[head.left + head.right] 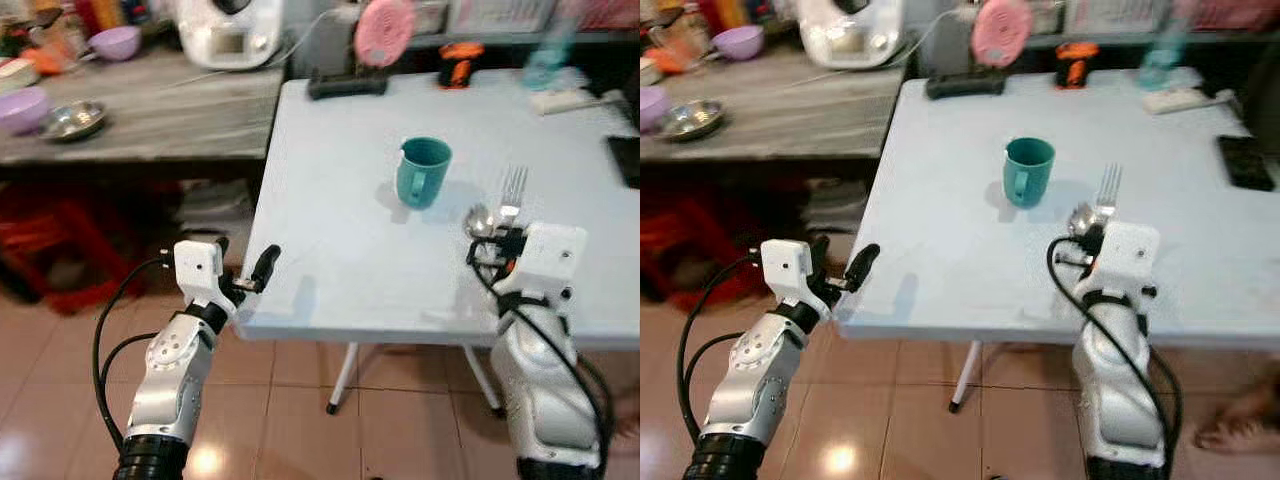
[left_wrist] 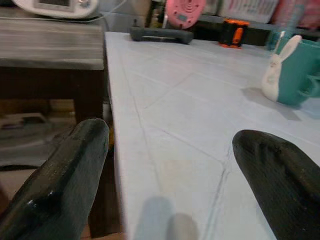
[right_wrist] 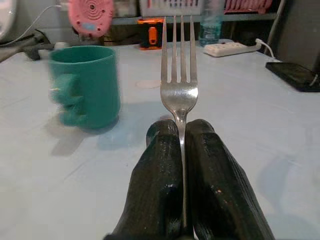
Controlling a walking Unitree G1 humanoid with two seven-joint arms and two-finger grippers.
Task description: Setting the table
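The right claw [image 3: 182, 135] is clamped on the thin handle of a fork [image 3: 179, 75], just right of the mug [image 1: 424, 171]. The fork looks light, hard and slippery, so a tight pinch on the handle suits it. The left claw [image 1: 245, 268] is apart at the table's [image 1: 330, 250] near left edge.

We see a shiny metal fork [image 3: 179, 75], a glossy teal mug [image 1: 424, 171], and a smooth, matt pale table [image 1: 330, 240].

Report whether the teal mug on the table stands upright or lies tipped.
Upright: the teal ceramic mug stands on its base on the pale blue table, with its round mouth facing up.
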